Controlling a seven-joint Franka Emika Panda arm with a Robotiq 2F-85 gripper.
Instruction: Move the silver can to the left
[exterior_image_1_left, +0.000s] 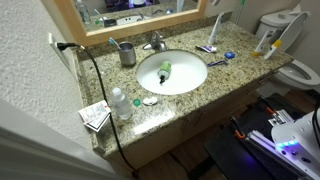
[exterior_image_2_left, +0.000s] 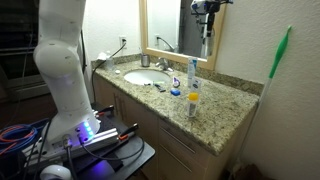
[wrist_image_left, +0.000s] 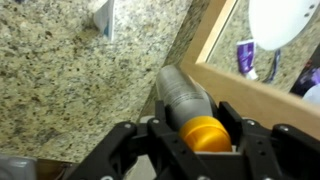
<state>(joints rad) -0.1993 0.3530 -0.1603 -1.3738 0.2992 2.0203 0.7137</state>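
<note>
The silver can (wrist_image_left: 183, 90), slim and grey with an orange-yellow top, sits between my gripper's (wrist_image_left: 198, 125) jaws in the wrist view, which are shut on its upper end. In an exterior view my gripper (exterior_image_2_left: 205, 10) holds the can (exterior_image_2_left: 205, 40) upright in front of the mirror frame, at the back of the granite counter (exterior_image_2_left: 225, 115). Its base is well above the counter, not touching it. In an exterior view the can (exterior_image_1_left: 216, 28) shows behind the sink, and the gripper is mostly cut off by the top edge.
The sink (exterior_image_1_left: 190, 80) and faucet (exterior_image_1_left: 155, 42) are mid-counter. A metal cup with brushes (exterior_image_1_left: 127, 53) stands beside the faucet. Two small bottles (exterior_image_2_left: 193, 95) stand near the counter's front. A clear bottle (exterior_image_1_left: 120, 103), a box (exterior_image_1_left: 95, 116) and a black cable (exterior_image_1_left: 98, 85) occupy one end.
</note>
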